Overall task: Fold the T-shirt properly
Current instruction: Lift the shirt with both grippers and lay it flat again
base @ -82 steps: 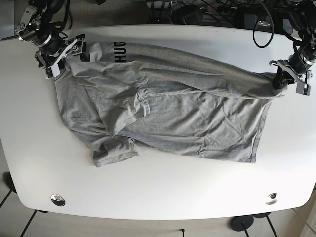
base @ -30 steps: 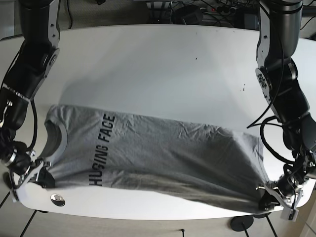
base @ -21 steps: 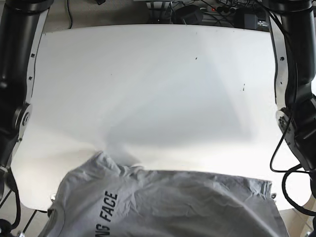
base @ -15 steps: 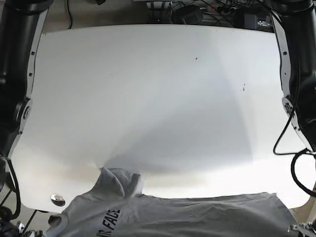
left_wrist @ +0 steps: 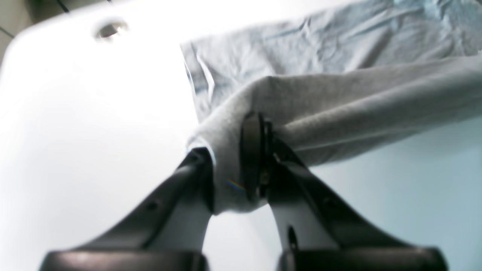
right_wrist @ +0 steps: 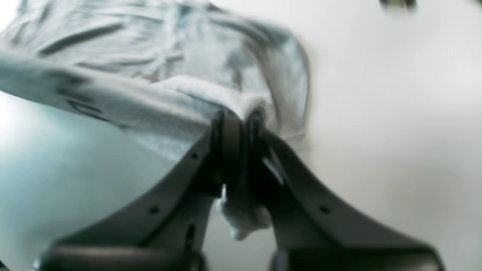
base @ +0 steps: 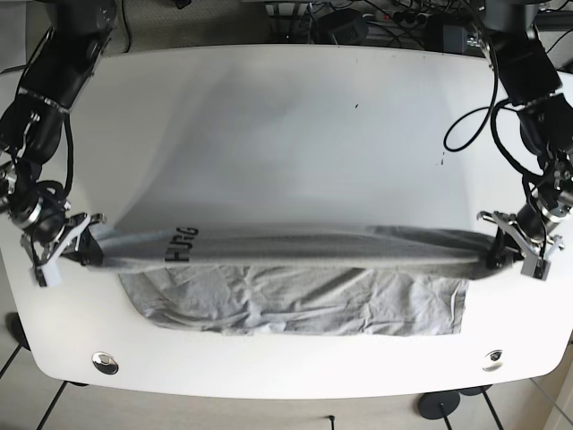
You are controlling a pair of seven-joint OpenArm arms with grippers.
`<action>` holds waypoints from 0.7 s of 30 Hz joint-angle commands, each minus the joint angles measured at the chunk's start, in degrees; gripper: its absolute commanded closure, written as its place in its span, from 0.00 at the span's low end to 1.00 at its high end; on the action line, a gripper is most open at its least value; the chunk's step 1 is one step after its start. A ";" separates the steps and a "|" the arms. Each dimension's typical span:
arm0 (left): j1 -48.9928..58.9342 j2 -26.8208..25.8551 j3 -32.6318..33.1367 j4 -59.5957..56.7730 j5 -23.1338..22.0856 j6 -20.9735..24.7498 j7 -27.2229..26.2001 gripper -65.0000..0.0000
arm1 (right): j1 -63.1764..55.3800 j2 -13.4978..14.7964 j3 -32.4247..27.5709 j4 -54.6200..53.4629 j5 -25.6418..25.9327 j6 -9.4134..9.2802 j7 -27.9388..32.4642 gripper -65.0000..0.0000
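The grey T-shirt [base: 295, 300] with black lettering is stretched taut across the white table [base: 295, 134] between my two grippers; its lower part lies on the table near the front edge. My left gripper [base: 506, 251], at the right of the base view, is shut on a bunched edge of the shirt [left_wrist: 233, 165]. My right gripper [base: 76, 246], at the left of the base view, is shut on the shirt's other end [right_wrist: 237, 113]. The held fold hangs just above the table, and the black lettering [base: 182, 246] shows near the right gripper.
Two round metal fittings [base: 105, 362] [base: 491, 359] sit in the table's front corners. Cables and equipment [base: 376, 22] lie behind the far edge. Both arms reach down along the table's left and right sides.
The shirt was lifted off the table, swung out past the front edge, and has come back over the table. It is now stretched low between the grippers with its lower part laid down.
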 commanded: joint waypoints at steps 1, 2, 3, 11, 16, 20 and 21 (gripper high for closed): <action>3.94 -1.38 -1.75 2.57 -2.25 0.12 -1.90 0.99 | -4.87 0.33 1.97 4.08 1.45 0.35 1.80 0.97; 6.40 -1.29 -2.54 3.18 -3.05 0.12 -1.90 0.99 | -7.86 -0.63 2.76 5.31 1.72 0.35 1.80 0.97; 8.86 -0.68 -3.25 3.53 -3.93 0.12 -1.90 0.99 | -10.94 -1.51 3.64 6.37 2.51 0.35 1.80 0.97; 19.50 0.73 -7.20 4.76 -4.19 0.12 -2.08 0.99 | -28.61 -5.82 8.74 10.24 6.73 0.35 1.98 0.97; 20.73 0.90 -7.64 4.32 -4.10 0.12 -2.17 0.99 | -34.33 -6.17 8.39 10.41 6.55 0.35 2.16 0.97; 20.73 0.11 -7.73 4.32 -4.01 0.12 -2.17 0.99 | -37.40 -5.73 8.39 10.59 4.44 1.49 2.24 0.97; 20.82 -0.77 -7.73 4.32 -4.01 0.12 -2.17 0.99 | -37.75 -5.73 8.39 10.59 3.03 2.99 2.24 0.97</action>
